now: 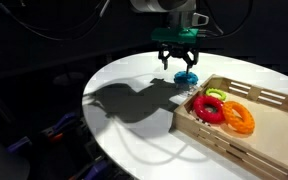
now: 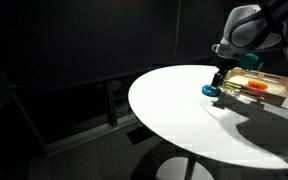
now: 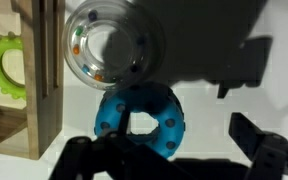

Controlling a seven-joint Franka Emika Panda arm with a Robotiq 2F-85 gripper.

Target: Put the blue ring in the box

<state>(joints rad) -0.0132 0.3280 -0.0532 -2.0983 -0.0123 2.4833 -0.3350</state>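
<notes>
Overhead light casts hard shadows on the white table (image 1: pixel 144 135); surroundings dark.

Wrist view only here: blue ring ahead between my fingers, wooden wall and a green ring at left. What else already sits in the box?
Observer: A red ring and an orange ring lie in the box, beside the green ring.
Operator: Is the blue ring lifted?
Observer: No, the blue ring looks to rest on the white table, just outside the box.
Operator: Free floor for it?
Observer: Yes, past the orange ring the box floor is bare.
</notes>
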